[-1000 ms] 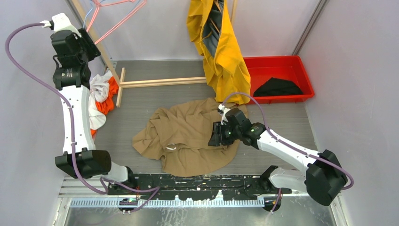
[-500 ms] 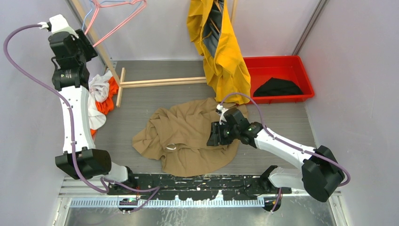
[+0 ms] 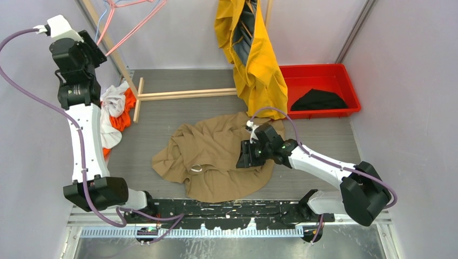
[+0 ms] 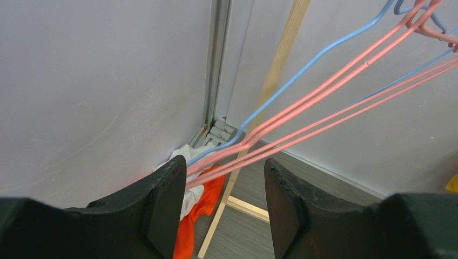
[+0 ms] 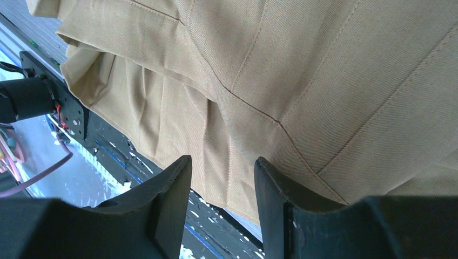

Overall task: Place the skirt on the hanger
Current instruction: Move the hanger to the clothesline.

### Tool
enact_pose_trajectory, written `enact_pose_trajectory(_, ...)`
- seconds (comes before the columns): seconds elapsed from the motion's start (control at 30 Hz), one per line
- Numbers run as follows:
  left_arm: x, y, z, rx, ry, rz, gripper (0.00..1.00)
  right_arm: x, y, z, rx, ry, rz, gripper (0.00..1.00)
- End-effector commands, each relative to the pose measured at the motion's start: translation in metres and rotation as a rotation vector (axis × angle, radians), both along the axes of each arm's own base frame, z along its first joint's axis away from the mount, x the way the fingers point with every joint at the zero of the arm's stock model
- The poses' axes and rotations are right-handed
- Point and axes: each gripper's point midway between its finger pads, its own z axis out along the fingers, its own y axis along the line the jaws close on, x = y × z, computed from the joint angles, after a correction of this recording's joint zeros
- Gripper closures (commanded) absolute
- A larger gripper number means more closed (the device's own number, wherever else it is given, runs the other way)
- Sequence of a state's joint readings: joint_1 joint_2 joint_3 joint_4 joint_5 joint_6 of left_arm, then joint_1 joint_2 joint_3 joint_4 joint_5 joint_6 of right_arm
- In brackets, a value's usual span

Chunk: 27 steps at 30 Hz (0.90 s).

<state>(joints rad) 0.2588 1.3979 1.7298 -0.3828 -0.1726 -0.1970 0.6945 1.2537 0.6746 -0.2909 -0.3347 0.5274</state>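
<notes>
The tan skirt point(image 3: 216, 156) lies crumpled in the middle of the table. My right gripper point(image 3: 243, 157) hovers low over its right part, open; in the right wrist view its fingers point(image 5: 222, 181) stand apart with the skirt's pleated cloth point(image 5: 302, 70) just beyond them and nothing between them. Pink and blue wire hangers point(image 3: 135, 28) hang on the wooden rack at the far left. My left gripper point(image 3: 100, 51) is raised high beside them, open. In the left wrist view the pink hanger wires point(image 4: 366, 63) run down close to the left finger point(image 4: 167, 205) of the gripper point(image 4: 224, 181).
A yellow garment point(image 3: 254, 54) hangs at the back centre. A red bin point(image 3: 345, 75) with a black cloth point(image 3: 323, 100) sits at the back right. The rack's wooden foot point(image 3: 183, 94) lies across the back floor, with a white and orange cloth point(image 3: 116, 110) by its left end.
The left arm has swung a little left and up beside the hangers. The right gripper has slid slightly left over the skirt. Neither gripper's opening has changed.
</notes>
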Motion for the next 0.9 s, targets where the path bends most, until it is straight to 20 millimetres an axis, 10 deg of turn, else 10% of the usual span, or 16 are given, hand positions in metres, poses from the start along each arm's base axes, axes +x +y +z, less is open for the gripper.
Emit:
enact_pose_trajectory(0.0,-0.008,0.007,0.038,0.052,-0.114,0.027,0.44,0.01,0.014,0.016,0.055,-0.061,0.026,0.49)
enact_pose_trajectory(0.87,0.034,-0.004,0.01,-0.026,-0.068,-0.088,0.46,0.011,0.017,0.01,0.047,-0.043,0.043,0.49)
